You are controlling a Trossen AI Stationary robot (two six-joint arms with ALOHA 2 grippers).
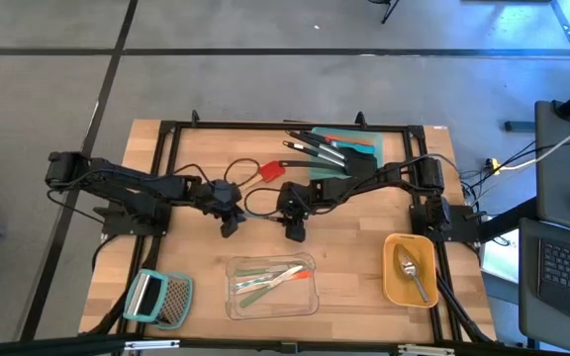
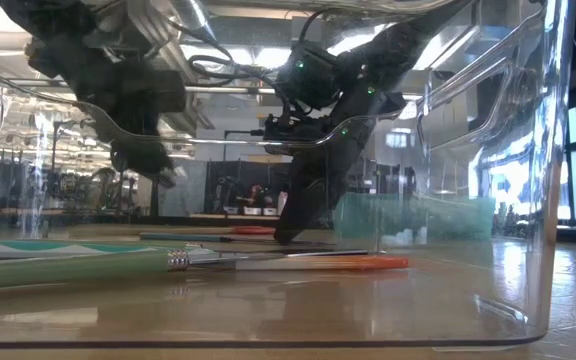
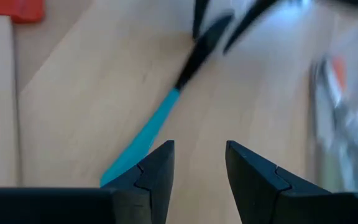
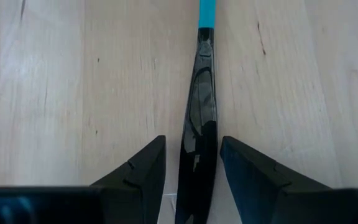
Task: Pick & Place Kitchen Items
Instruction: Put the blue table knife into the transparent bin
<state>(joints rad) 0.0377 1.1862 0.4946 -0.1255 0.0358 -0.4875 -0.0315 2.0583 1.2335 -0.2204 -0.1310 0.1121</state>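
Note:
A slim tool with a teal handle point(image 3: 143, 135) and a glossy black end point(image 4: 199, 124) lies on the wooden table between my two grippers. My right gripper point(image 4: 192, 140) stands low over the table's middle point(image 1: 295, 231), open, with a finger on each side of the tool's black end. My left gripper point(image 3: 199, 146) hangs open and empty above the teal handle, left of the right one point(image 1: 229, 225). A red spatula point(image 1: 270, 170) and black spatulas with steel handles point(image 1: 323, 148) lie at the far side. My right gripper has the tool's black end point(image 4: 197, 162) running along between its two fingers, which slant down from the table's right. A gap shows beside one finger point(image 4: 151, 162). Whether the other finger point(image 4: 235, 162) touches the tool I cannot tell.
A clear container point(image 1: 271, 301) near the front edge holds green and orange tools point(image 1: 270, 280). A yellow container point(image 1: 392, 287) at the front right holds a silver spoon point(image 1: 411, 272). A flat grater with a teal handle point(image 1: 161, 297) lies front left. A teal container point(image 1: 364, 141) stands at the far side.

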